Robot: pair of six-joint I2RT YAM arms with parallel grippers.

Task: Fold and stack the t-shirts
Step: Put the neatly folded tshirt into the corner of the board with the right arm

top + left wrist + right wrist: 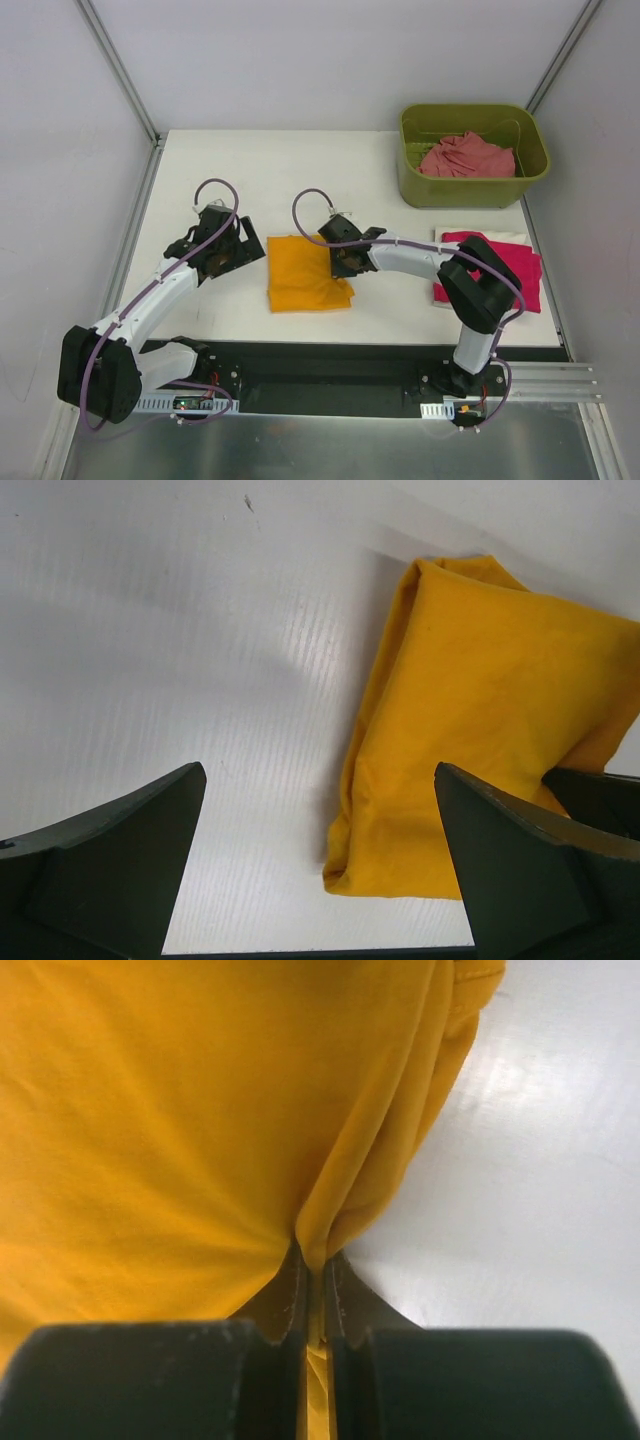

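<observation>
Folded orange shirt [305, 275] flat on the counter [220, 180] at the centre of the top view, roughly square. Collar end hidden in all three views, so pointing direction impossible to tell. Right fingers [343, 258] clenched on a pinch of cloth at the shirt's right edge, about midway along it; in the right wrist view, a ridge of orange squeezed between the two shut tips, bare counter off to the right. Left fingers [236, 250] spread wide and holding nothing, just beside the shirt's left edge but apart from it. Likely next: carrying the orange shirt rightward to the folded magenta shirt [525, 272] near the right edge of the frame, well apart. Right arm the nearer one for that. Salmon shirt [465, 157] crumpled in the green bin [415, 185], upper right, not yet folded.
</observation>
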